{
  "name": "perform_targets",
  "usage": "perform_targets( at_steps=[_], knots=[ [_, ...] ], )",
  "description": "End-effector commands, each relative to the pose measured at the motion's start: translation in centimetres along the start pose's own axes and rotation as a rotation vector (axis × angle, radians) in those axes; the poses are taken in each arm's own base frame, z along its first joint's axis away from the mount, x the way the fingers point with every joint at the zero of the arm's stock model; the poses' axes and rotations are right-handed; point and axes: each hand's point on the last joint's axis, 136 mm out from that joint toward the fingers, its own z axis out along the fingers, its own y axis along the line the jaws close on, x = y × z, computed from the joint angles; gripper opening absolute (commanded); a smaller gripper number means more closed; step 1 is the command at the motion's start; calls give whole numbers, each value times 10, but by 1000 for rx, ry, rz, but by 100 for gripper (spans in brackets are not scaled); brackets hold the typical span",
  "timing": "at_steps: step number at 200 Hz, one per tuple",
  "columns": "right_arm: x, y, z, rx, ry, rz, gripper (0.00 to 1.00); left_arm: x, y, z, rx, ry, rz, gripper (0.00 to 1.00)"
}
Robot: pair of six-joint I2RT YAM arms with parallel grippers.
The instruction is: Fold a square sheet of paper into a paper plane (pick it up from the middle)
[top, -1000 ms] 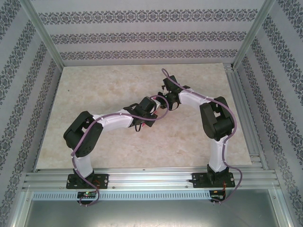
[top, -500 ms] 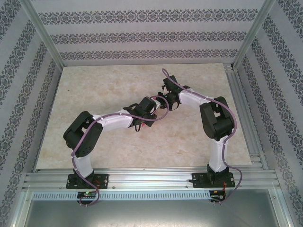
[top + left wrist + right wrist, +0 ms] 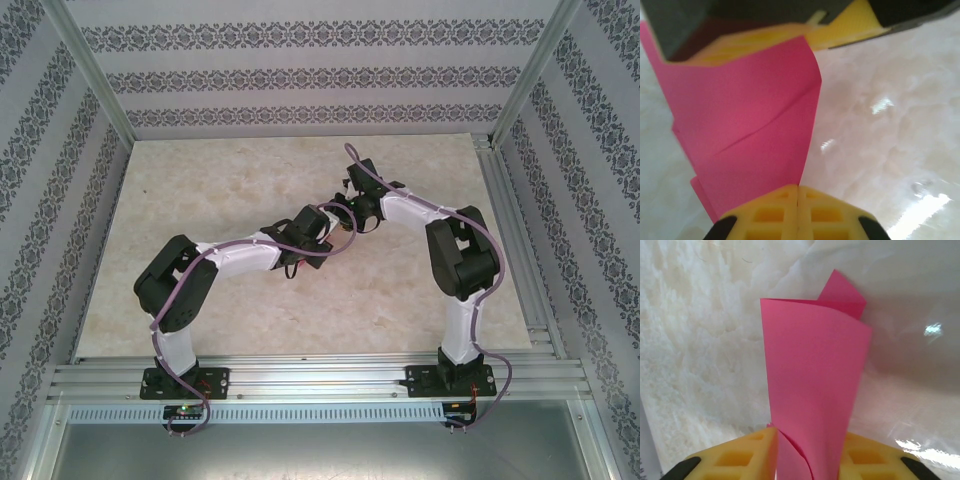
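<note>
The sheet of paper (image 3: pixel 755 125) is magenta-pink, part folded, with a slanted crease across it, and hangs above the table between my two grippers. In the left wrist view my left gripper (image 3: pixel 798 192) is shut, its yellow fingers pressed together on the paper's lower corner. The right gripper's yellow fingers (image 3: pixel 850 22) stand open around the far end at the top of that view. In the right wrist view the sheet of paper (image 3: pixel 815 370) bows upward out of my right gripper (image 3: pixel 808 440), whose fingers stand a little apart with the doubled paper touching both. In the top view both grippers meet mid-table (image 3: pixel 340 213).
A pale marble-patterned tabletop (image 3: pixel 220 180) lies under the arms. Patterned walls and aluminium posts (image 3: pixel 90 70) enclose it, with a rail (image 3: pixel 520 240) along the right side. Purple cables loop over both arms.
The right arm has shifted slightly to the right and its elbow has dropped a little. The left arm has stayed put.
</note>
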Motion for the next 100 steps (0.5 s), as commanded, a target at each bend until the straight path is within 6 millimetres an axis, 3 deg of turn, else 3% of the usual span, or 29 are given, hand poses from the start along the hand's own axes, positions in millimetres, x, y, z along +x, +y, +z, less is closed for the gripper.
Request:
perform_targets(
  at_steps=[1, 22, 43, 55, 77, 89, 100],
  knots=[
    [-18, 17, -50, -62, -126, -50, 38, 1, -8, -8, 87, -11, -100, 0],
    [-20, 4, -87, -36, -218, -77, 51, 0, -15, -16, 148, -33, -169, 0],
    [-20, -2, -129, 12, -330, -153, 97, 2, -22, -17, 201, -13, -225, 0],
    [-17, -9, -149, 60, -389, -192, 98, 2, -27, -21, 238, -32, -260, 0],
    [-14, -5, -184, 46, -513, -261, 98, -3, -33, -32, 279, -43, -307, 0],
    [-13, -3, -194, -1, -569, -269, 98, -7, -33, -39, 286, -60, -325, 0],
    [-6, 7, -192, -157, -562, -296, 98, -7, -33, -42, 296, -71, -343, 0]
  ],
)
